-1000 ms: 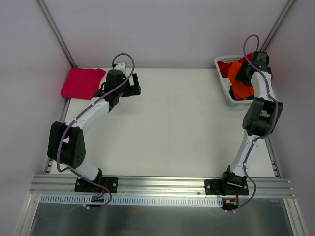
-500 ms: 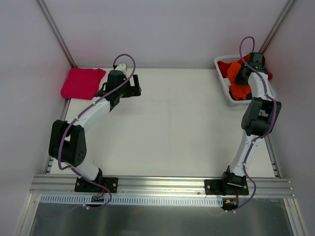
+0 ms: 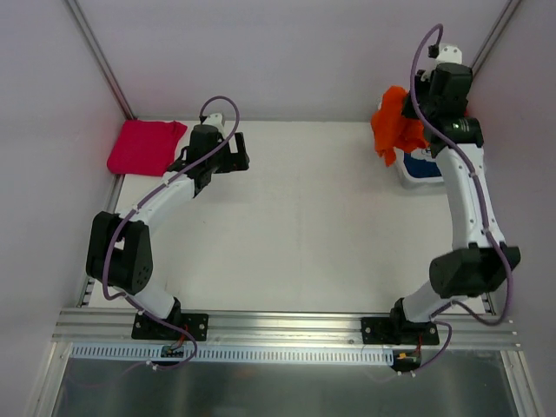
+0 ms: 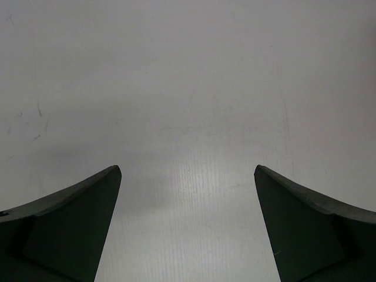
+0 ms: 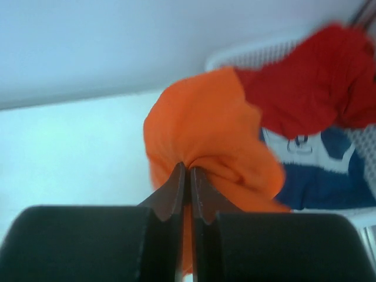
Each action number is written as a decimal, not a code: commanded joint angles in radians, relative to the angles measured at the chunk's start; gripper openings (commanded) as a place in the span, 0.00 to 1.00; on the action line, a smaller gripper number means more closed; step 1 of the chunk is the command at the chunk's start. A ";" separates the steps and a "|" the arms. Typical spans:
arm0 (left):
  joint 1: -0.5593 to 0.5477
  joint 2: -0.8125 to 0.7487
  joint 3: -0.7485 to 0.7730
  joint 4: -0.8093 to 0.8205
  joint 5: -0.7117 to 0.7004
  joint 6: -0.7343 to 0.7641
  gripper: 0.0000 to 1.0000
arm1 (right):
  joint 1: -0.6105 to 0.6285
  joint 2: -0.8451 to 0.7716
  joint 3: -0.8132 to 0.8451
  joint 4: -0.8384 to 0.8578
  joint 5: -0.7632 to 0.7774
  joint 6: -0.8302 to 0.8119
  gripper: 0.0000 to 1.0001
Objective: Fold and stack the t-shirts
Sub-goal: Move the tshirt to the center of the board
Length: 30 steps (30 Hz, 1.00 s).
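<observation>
Right gripper [image 5: 187, 168] now pinching orange t-shirt [image 5: 202, 126], lifted above basket [image 5: 258, 51] (left gripper [image 4: 188, 171] unmoved, spread).

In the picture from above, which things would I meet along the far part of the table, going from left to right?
From left: pink shirt → open fingers of the left arm → orange shirt → blue shirt in the white basket.

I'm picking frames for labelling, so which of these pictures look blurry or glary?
Right wrist: blurred, the orange t-shirt and red t-shirt smeared, bluish cast. Left wrist: crisp, soft glare on the table. Top external: sharp, evenly lit.
</observation>
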<state>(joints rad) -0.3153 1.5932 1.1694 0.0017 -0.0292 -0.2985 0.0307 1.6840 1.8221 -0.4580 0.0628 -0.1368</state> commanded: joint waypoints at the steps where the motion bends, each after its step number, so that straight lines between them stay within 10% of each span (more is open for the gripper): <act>1: -0.008 -0.022 -0.008 0.012 0.008 -0.005 0.99 | 0.076 -0.236 -0.026 0.122 0.031 -0.066 0.00; 9: -0.010 -0.044 -0.020 0.011 0.006 -0.004 0.99 | 0.178 -0.521 -0.126 0.219 0.008 -0.067 0.00; 19: -0.015 -0.058 -0.019 0.011 0.015 -0.016 0.99 | 0.167 -0.348 -0.080 0.099 0.059 -0.064 0.00; 26: -0.018 -0.041 -0.011 0.011 0.009 -0.019 0.99 | 0.664 -0.215 0.081 0.039 0.261 -0.381 0.00; 30: -0.018 -0.045 -0.020 0.011 -0.001 -0.013 0.99 | 0.643 -0.303 0.007 0.116 0.285 -0.376 0.00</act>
<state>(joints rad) -0.3279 1.5791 1.1530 0.0013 -0.0269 -0.3000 0.7300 1.5249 1.8065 -0.4557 0.2493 -0.4328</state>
